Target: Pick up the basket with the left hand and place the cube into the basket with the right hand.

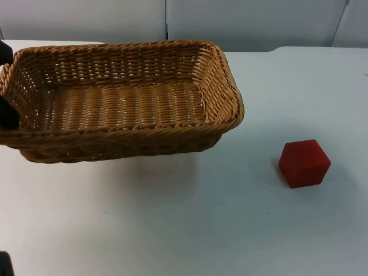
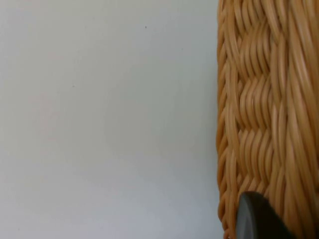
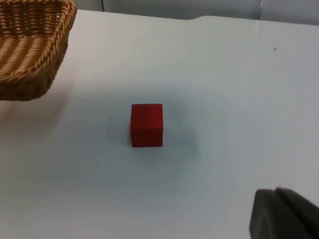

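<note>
At nine o'clock on the white table (image 1: 230, 230) the left gripper (image 1: 6, 86) clamps the wicker basket (image 1: 121, 103) by its end rim; the red cube (image 1: 305, 163) rests at four o'clock, apart from it; I cannot tell how the right gripper (image 3: 284, 214) stands.

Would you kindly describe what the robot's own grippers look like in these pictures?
Little of them shows. The left gripper appears as matte black pieces at the basket's end, with a rounded black fingertip in its wrist view. The right fingertip is a black, blocky, round-edged shape. No markings are visible.
</note>
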